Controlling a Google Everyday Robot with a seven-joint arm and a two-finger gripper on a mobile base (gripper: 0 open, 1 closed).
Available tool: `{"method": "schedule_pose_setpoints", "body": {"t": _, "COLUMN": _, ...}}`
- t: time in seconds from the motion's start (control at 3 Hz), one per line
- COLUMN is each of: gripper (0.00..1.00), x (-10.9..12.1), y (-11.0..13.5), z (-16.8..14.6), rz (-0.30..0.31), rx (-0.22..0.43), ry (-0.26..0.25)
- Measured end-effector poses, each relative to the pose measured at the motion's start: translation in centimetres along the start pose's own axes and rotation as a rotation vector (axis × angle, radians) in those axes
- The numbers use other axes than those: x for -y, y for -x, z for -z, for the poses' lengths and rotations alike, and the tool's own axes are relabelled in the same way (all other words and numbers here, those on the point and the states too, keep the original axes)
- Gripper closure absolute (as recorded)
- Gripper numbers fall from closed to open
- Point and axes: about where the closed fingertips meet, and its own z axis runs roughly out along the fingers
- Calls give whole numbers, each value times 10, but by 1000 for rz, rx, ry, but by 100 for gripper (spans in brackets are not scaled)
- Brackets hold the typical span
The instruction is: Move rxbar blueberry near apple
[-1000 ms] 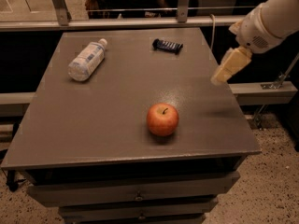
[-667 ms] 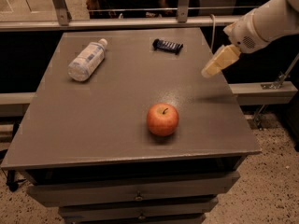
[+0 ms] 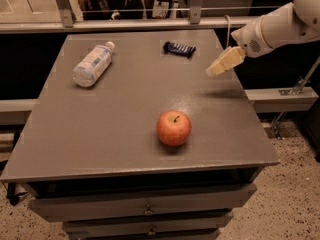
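The rxbar blueberry (image 3: 179, 48) is a dark blue flat bar lying at the far middle of the grey table (image 3: 125, 129). The apple (image 3: 174, 127), red-orange with a short dark stem, sits near the table's front, right of centre. My gripper (image 3: 215, 70) hangs above the table's right side, to the right of and a little nearer than the bar, well apart from it. Its pale fingers point down-left. It holds nothing that I can see.
A clear plastic bottle (image 3: 93, 64) with a white label lies on its side at the far left of the table. A metal rail (image 3: 150, 24) runs behind the table. Drawers (image 3: 145, 209) sit under the tabletop. The floor at right is speckled.
My gripper has moved left and toward the far side, from beyond the table's right edge to above its right part, closer to the bar. Bar, apple and bottle have not moved.
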Motion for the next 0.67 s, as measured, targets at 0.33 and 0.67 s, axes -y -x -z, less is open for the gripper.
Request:
{"method": "schedule_pose_setpoints", "body": {"t": 0.33, "gripper": 0, "x": -4, "y": 5, "z": -8, "rz": -7, "rx": 49, "ry": 2}}
{"method": "schedule_pose_setpoints", "body": {"t": 0.67, "gripper": 0, "x": -3, "y": 22, "z": -30, "rz": -15, "rx": 128, "ry": 11}}
